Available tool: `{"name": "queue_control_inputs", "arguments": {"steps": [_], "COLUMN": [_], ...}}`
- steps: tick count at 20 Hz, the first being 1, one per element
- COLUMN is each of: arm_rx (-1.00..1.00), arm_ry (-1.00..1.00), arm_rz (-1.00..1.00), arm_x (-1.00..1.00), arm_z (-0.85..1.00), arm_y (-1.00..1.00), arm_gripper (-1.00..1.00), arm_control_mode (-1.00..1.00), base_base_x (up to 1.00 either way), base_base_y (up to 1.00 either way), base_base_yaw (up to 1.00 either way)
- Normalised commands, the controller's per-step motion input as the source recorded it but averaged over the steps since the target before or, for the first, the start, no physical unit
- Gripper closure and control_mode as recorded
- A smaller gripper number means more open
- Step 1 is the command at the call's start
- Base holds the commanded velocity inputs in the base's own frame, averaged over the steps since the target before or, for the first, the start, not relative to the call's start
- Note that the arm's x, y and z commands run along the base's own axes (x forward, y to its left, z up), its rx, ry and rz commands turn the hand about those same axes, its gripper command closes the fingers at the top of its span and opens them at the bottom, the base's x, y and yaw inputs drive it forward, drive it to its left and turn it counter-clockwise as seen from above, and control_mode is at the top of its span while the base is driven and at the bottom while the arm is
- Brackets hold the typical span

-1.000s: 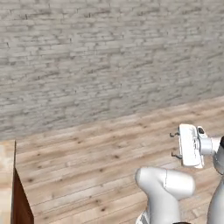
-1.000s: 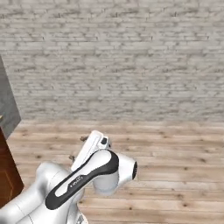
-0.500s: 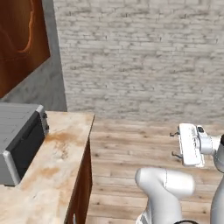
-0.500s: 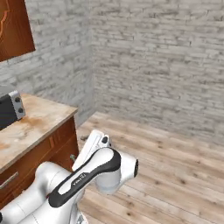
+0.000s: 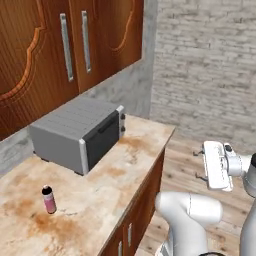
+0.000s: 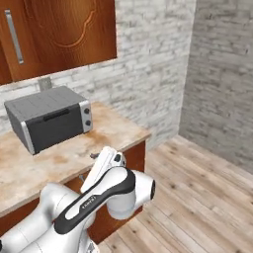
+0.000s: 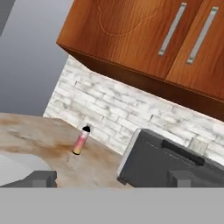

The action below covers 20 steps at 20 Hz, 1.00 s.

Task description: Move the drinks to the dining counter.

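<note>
A tiny pink bottle with a black cap (image 5: 48, 199) stood upright on the marble-topped desk (image 5: 115, 175), well apart from the grey toaster oven (image 5: 80, 131) that sat under the wooden wall cabinets (image 5: 65, 45). The fingers (image 7: 43, 178) stood wide apart with nothing between them, held off the desk's edge above the plank floor (image 6: 197, 197), pointing toward the bottle and oven.

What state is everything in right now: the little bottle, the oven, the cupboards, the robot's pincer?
pink bottle: upright on the counter, cap on, untouched.
toaster oven: door closed.
wall cupboards: doors closed.
pincer: open, holding nothing, off the counter's edge.
</note>
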Motion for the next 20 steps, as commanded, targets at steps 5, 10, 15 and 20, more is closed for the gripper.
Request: {"name": "queue_control_inputs", "arguments": {"steps": [5,10,15,20], "arm_rx": [0.00,0.00,0.00,0.00], "arm_ry": [0.00,0.00,0.00,0.00], "arm_rz": [0.00,0.00,0.00,0.00], "arm_x": [0.00,0.00,0.00,0.00], "arm_z": [0.00,0.00,0.00,0.00], "arm_y": [0.00,0.00,0.00,0.00], "arm_gripper": [-1.00,-1.00,-1.00,-1.00], "arm_control_mode": [1.00,1.00,1.00,1.00], "base_base_x": [0.00,0.00,0.00,-0.02], "base_base_y": [0.55,0.64,0.82,1.00], "base_base_yaw": [0.60,0.57,0.56,0.63]}}
